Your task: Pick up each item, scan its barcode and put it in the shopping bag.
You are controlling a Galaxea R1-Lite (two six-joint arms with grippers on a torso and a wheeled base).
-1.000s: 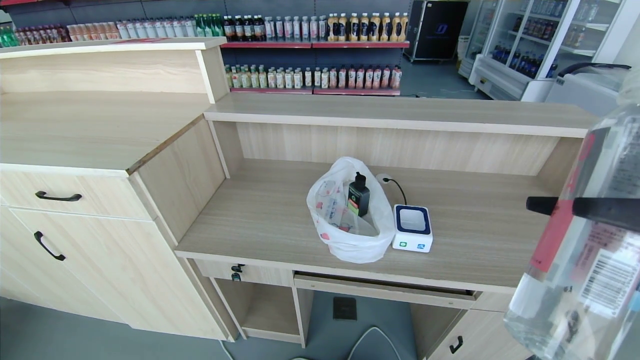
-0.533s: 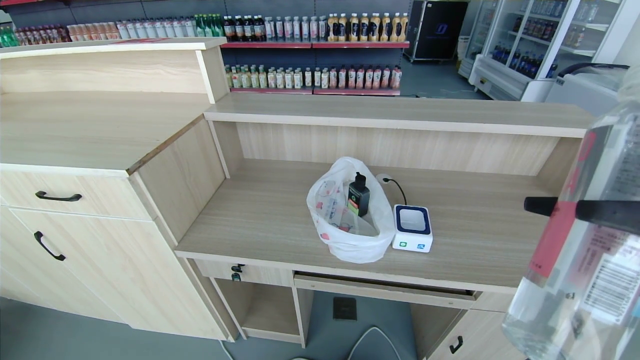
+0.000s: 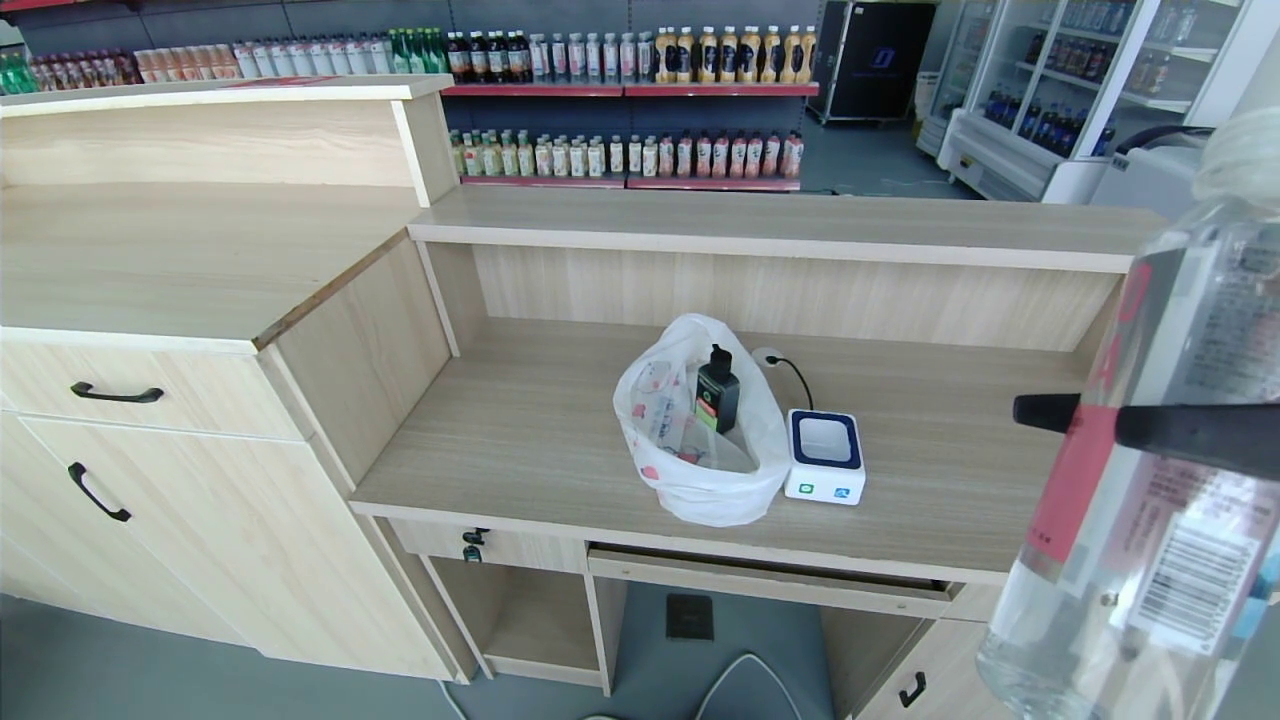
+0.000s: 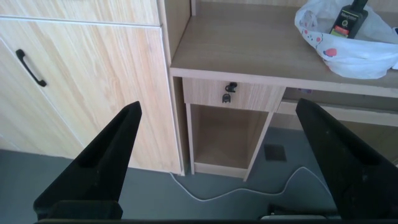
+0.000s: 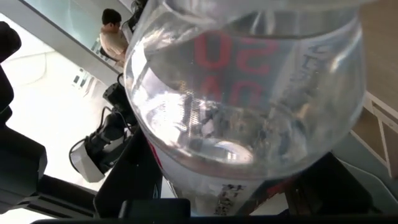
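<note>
Left gripper (image 4: 217, 109): its two black fingers stand wide apart with nothing between them, held well above the height of the wooden counter's top, pointing nearly level. On the counter's lower shelf, near its middle, sits the white shopping bag (image 3: 665, 485), mouth open upward, with a dark bottle (image 3: 717, 392) standing upright inside it. Touching the bag's right side is the white scanner (image 3: 825, 455), window facing up, with its black cable (image 3: 797, 377) running back toward the rear panel. At far right, the clear bottle (image 3: 1150, 400) is held in the air, tilted with its cap end uppermost, well apart from the scanner. The right gripper (image 5: 230, 193) is clamped across its red-banded middle; one black finger (image 3: 1150, 425) crosses the front of the bottle, above the barcode label (image 3: 1195, 575).
</note>
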